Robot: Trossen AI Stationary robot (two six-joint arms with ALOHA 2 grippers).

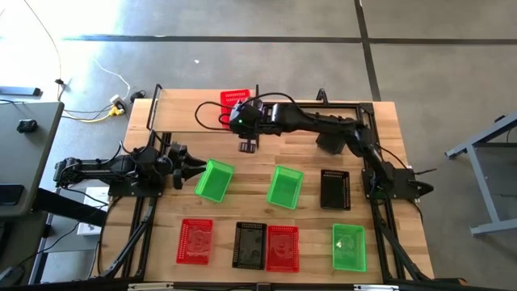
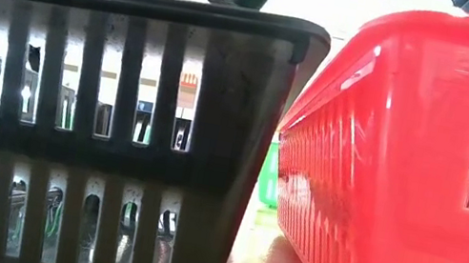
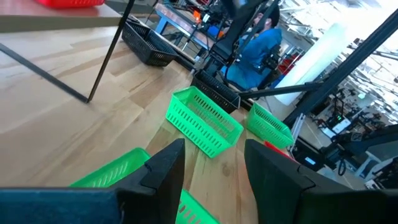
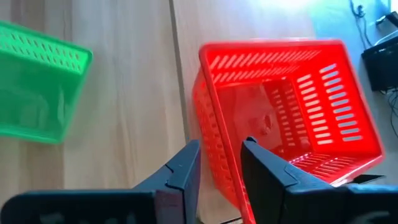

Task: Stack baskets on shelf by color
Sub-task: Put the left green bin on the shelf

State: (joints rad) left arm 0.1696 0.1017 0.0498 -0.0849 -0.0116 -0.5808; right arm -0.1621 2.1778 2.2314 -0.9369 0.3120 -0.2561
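Note:
One red basket [image 1: 237, 99] [image 4: 292, 106] stands upright on the light-wood shelf [image 1: 182, 113], at its far side. My right gripper [image 1: 248, 145] [image 4: 219, 168] hovers high above the shelf's near edge beside that basket, open with a narrow gap. My left gripper [image 1: 192, 166] [image 3: 214, 168] is open and hovers above the left rim of a tilted green basket [image 1: 214, 179] [image 3: 112, 177]. Its fingers are well above the rim; no touch shows. More baskets rest on the tabletop: green [image 1: 285, 186], green, black [image 1: 335, 190], red [image 1: 195, 241], black [image 1: 250, 244], red [image 1: 282, 246], green [image 1: 349, 246].
The shelf's thin black posts [image 3: 109, 53] stand between the left arm and the table's middle. A black basket [image 2: 109, 129] and a red basket [image 2: 403, 161] fill the low view close to the camera. Bare wood lies between the shelf and the middle row of baskets.

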